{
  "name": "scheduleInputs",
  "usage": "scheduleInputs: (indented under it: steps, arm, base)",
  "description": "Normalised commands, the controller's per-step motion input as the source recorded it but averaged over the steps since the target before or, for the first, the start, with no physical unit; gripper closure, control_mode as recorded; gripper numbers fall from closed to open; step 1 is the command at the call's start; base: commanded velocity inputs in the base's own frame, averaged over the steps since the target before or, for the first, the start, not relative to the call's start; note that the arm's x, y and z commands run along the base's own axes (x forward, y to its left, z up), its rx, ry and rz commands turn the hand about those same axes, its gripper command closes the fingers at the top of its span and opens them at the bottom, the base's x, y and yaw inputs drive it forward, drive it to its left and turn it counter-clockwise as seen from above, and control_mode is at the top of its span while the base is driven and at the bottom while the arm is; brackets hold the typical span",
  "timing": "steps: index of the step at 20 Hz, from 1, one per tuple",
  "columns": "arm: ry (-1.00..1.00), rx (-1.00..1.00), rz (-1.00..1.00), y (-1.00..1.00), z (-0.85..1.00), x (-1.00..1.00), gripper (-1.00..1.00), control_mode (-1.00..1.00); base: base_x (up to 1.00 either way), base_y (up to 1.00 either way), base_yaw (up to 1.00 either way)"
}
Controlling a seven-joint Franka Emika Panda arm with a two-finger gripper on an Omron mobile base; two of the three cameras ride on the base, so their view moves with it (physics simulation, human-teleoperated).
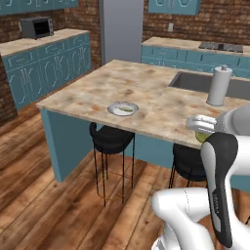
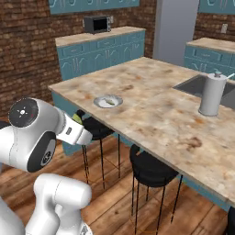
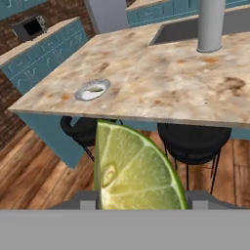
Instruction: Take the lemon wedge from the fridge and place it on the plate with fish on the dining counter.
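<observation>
Your mottled stone surface [image 3: 161, 83] lies ahead of the hand [image 1: 202, 131], which is closed partway on the lemon wedge [image 3: 134, 171]. The plate [image 3: 92, 90] sits well ahead to its left, the paper towel roll [image 3: 211, 24] farther right.

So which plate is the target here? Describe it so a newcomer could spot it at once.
Find the big beige stone-topped dining counter with the inset sink. The plate sits near its front edge, above a black stool. It is small, round and grey, far flatter than the tall paper-towel roll beside the sink.
</observation>
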Motion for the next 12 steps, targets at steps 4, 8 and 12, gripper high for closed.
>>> scheduleInputs:
  steps: [4,8,12]
  arm:
    - [0.0,0.0,0.0,0.0,0.0,0.0,1.0,1.0]
    - [0.0,0.0,0.0,0.0,0.0,0.0,1.0,1.0]
    - [0.0,0.0,0.0,0.0,0.0,0.0,1.0,1.0]
  base:
    - [0.94,1.0,-0.4]
    - [1.0,1.0,-0.39]
    - [1.0,0.96,-0.41]
